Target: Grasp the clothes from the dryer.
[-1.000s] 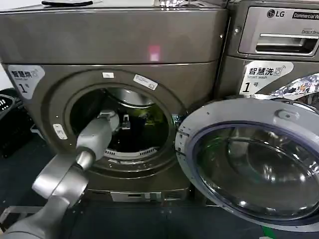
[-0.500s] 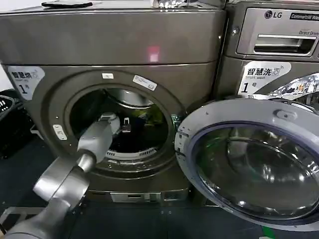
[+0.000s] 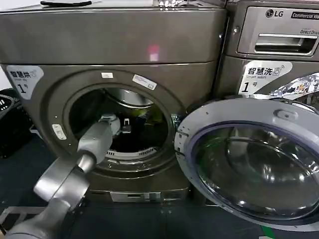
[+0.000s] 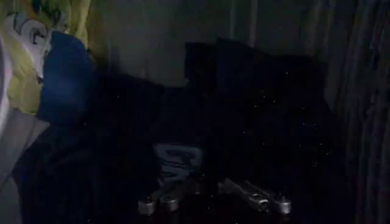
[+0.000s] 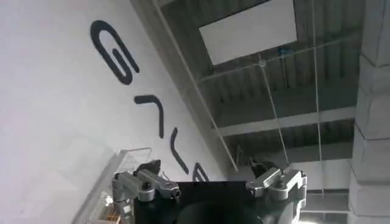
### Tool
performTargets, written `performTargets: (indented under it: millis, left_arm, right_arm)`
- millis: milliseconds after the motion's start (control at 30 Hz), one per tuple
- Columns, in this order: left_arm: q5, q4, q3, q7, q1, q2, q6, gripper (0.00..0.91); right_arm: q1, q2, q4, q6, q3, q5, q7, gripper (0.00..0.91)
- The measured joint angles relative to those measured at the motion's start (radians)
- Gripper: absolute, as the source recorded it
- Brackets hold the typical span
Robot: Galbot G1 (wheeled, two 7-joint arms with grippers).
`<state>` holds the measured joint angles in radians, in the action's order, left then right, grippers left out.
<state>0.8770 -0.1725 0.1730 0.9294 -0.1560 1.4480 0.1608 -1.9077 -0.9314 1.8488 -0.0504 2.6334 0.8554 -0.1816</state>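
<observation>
The dryer has a bronze-grey body of smooth, brushed-looking metal with a soft sheen, and its open door pairs a matt grey plastic rim with glossy, reflective glass. The left arm reaching into the porthole is smooth silver-grey metal with a satin finish, and the left gripper shows dull bare-metal fingertips. Inside the drum lie soft matt cloth clothes, yellow and blue among darker fabric.

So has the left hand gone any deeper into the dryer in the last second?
Hardly at all. In the head view the left hand sits at nearly the same spot against the dryer porthole rim, just a touch lower.
</observation>
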Motion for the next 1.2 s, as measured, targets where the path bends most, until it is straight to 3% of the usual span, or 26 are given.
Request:
performTargets:
  millis: [500,1200]
  left_arm:
    - [-0.137,-0.074,-0.087,-0.098,0.043,-0.018,0.037,0.0]
    - [-0.737,-0.428,-0.235,-0.624,0.245,-0.036,-0.072,0.0]
  right_arm:
    - [0.025,-0.003,0.003,0.007,-0.029,-0.016,0.001,0.907]
    - [0.032,0.011,-0.01,0.016,-0.039,-0.019,0.0,0.907]
